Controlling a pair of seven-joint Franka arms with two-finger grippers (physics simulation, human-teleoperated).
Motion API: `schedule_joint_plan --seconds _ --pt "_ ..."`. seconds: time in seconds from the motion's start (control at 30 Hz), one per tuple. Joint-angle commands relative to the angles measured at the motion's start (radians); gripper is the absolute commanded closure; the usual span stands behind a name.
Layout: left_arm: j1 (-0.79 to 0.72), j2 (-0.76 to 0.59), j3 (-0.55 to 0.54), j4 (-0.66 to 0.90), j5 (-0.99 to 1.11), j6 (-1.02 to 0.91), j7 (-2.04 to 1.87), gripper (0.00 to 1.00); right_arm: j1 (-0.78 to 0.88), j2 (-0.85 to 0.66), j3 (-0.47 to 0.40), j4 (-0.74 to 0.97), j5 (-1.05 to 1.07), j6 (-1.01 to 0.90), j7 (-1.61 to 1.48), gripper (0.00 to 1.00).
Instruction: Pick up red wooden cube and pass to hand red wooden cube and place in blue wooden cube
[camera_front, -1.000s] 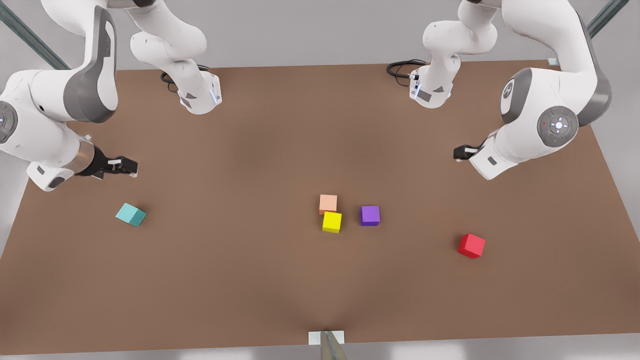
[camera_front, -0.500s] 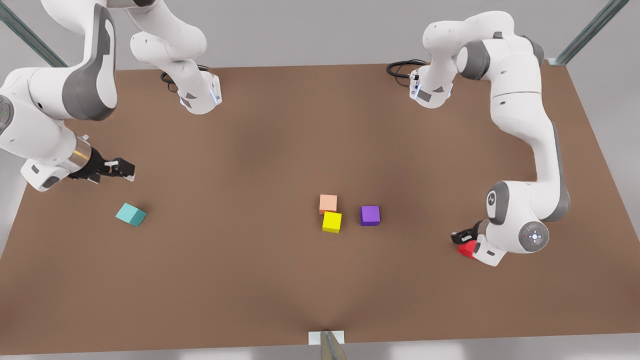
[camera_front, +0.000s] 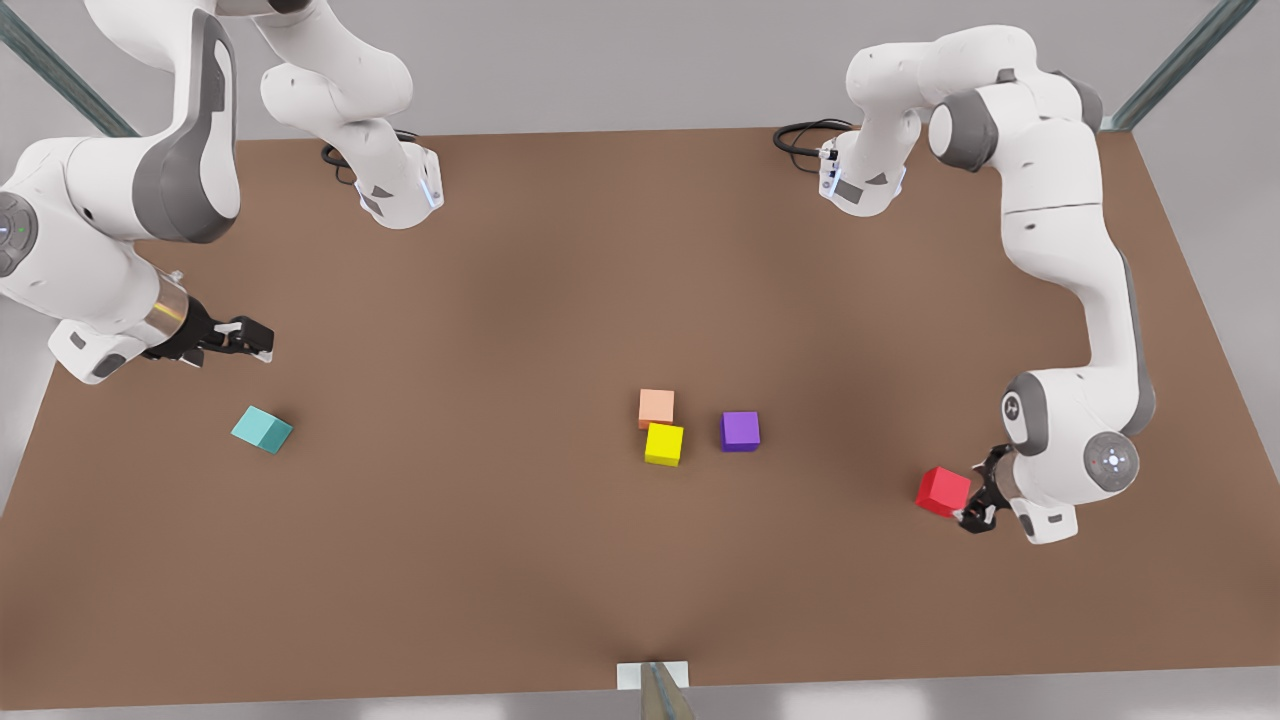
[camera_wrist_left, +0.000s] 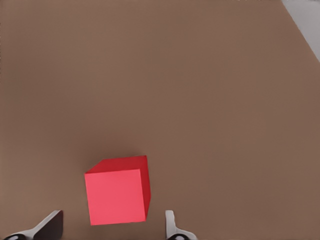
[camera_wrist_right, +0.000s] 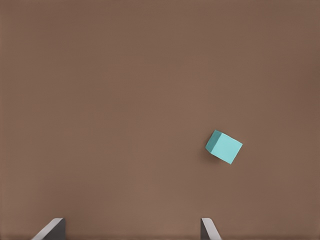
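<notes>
1. while i watch the feeds, the red wooden cube (camera_front: 943, 491) sits flat on the brown table (camera_front: 560, 560), far out toward the front view's right of the yellow cube (camera_front: 664, 444).
2. my left gripper (camera_front: 978, 496) is low beside the red wooden cube, on the side away from the yellow cube; in the left wrist view its fingers (camera_wrist_left: 50, 226) stand apart, with the cube (camera_wrist_left: 118, 191) lying just ahead of them and not between them.
3. nothing is clamped; the cube rests on the table alone.
4. the blue wooden cube (camera_front: 262, 429) lies well off toward the front view's left of the yellow cube, turned at an angle to the table edges.
5. my right gripper (camera_front: 248, 337) hovers near the blue wooden cube, farther from the yellow cube's row, and waits; the right wrist view shows its fingers (camera_wrist_right: 208, 229) spread wide and the teal cube (camera_wrist_right: 224, 146) ahead of them.
6. a salmon-orange cube (camera_front: 656, 407) touches the yellow cube's far corner, and a purple cube (camera_front: 740, 431) sits just beside it toward the red one.
</notes>
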Motion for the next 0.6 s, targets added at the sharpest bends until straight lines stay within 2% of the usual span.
schedule_joint_plan --seconds 0.0,0.3,0.57 --pt "0.004 0.004 0.0 -0.011 0.002 0.05 -0.347 0.0 -0.001 -0.001 -0.001 0.0 0.001 -0.002 -0.003 0.0" --pt "0.007 0.004 -0.002 -0.117 -0.069 0.214 -0.45 0.0 0.001 0.001 -0.001 0.0 0.001 -0.002 -0.003 0.0" --pt "0.018 0.01 -0.002 -0.149 0.002 0.213 -0.28 0.0 0.001 0.001 0.001 0.0 0.001 -0.004 -0.006 0.0"
